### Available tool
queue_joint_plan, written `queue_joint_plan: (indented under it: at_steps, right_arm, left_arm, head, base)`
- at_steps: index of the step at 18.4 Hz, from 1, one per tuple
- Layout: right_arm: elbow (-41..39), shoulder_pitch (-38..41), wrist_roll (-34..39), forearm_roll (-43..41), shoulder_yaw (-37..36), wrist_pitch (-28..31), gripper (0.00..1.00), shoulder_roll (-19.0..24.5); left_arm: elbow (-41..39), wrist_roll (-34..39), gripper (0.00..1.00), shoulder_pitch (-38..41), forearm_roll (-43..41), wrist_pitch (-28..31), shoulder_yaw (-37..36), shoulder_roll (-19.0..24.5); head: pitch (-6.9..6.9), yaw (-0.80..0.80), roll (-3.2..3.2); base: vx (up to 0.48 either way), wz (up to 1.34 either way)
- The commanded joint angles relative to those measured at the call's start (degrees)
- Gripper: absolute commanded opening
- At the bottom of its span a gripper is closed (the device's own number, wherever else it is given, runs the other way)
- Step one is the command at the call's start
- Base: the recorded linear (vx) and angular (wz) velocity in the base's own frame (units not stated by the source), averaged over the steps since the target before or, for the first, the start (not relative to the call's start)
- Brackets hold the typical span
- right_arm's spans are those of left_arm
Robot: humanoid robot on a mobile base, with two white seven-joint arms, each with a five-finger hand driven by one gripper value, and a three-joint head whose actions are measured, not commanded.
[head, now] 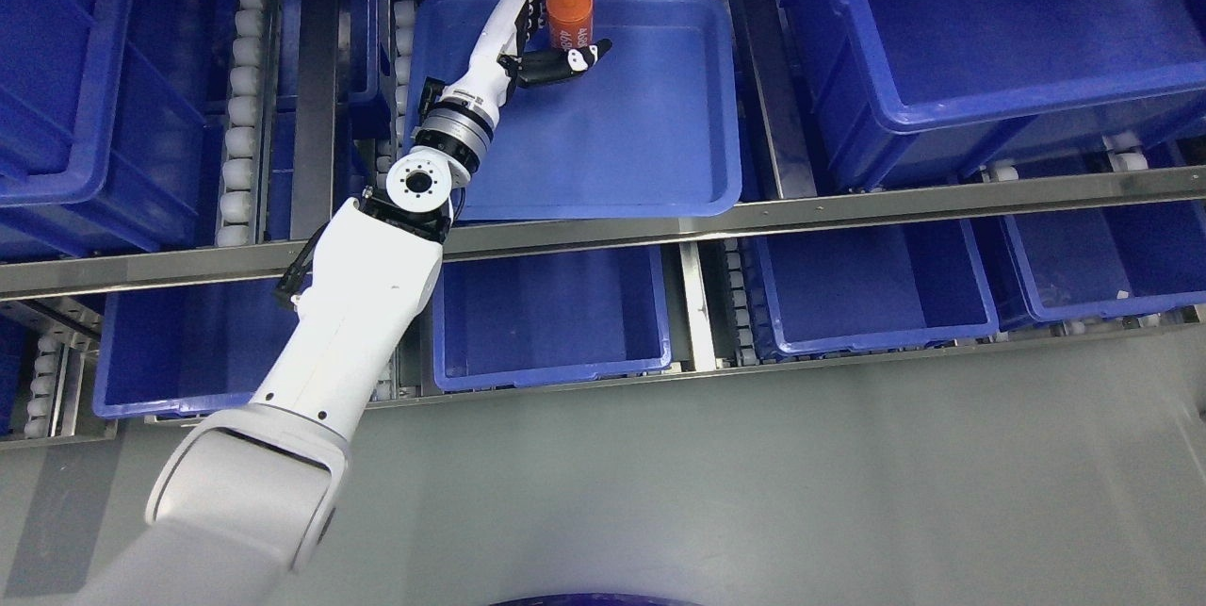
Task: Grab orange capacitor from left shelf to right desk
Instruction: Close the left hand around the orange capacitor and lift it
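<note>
The left hand [551,22] reaches into the shallow blue tray [660,163] on the upper shelf, fingers wrapped around the orange capacitor [571,14] at the middle of the tray's far edge, thumb below it; deeper blue bins [551,314] sit nearer

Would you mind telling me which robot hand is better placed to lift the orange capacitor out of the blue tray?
Left. The left robot hand already reaches into the blue tray, fingers around the orange capacitor. The right arm is out of view.
</note>
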Motion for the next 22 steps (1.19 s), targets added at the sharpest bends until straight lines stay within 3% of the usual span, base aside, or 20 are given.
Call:
queue_joint_plan:
  at_steps: [1, 4, 7, 9, 15, 22]
  right_arm:
    - [-1.93, -0.09, -0.04, 0.0, -0.62, -0.02, 1.0, -1.0]
    - [-1.93, -0.09, -0.04, 0.0, -0.62, -0.02, 1.0, -1.0]
    - [-1.93, -0.09, -0.04, 0.0, -0.62, -0.02, 1.0, -1.0]
    - [-1.93, -0.09, -0.04, 0.0, -0.62, -0.02, 1.0, -1.0]
    - [-1.93, -0.09, -0.04, 0.0, -0.62, -0.02, 1.0, -1.0]
    - [-1.93, -0.09, -0.04, 0.0, -0.62, -0.02, 1.0, -1.0]
  left_arm:
    - [3.82, -0.08, 0.46, -0.74, 1.72, -0.8, -0.67, 1.0]
    - [4.17, -0.08, 0.34, -0.65, 1.72, -2.29, -0.59, 1.0]
    - [5.13, 0.01, 0.1, -0.57, 1.98, -5.88, -0.15, 1.0]
    - [5.31, 0.01, 0.0, -0.48, 2.25, -7.38, 0.47, 1.0]
    - [2.96, 0.01, 0.0, -0.48, 3.12, -7.83, 4.06, 1.0]
    - [-22.25, -0.17, 0.0, -0.04, 8.75, -3.35, 8.64, 1.0]
  head:
    - [0.0, 0.0, 0.0]
    - [0.0, 0.0, 0.0]
    - [0.0, 0.0, 0.0]
    - [0.0, 0.0, 0.0]
    - [0.0, 0.0, 0.0]
    - [0.0, 0.0, 0.0]
  base:
    - [0.0, 0.0]
    - [0.0, 0.0]
    - [0.0, 0.0]
    - [0.0, 0.0]
    - [0.0, 0.0]
    - [0.0, 0.0]
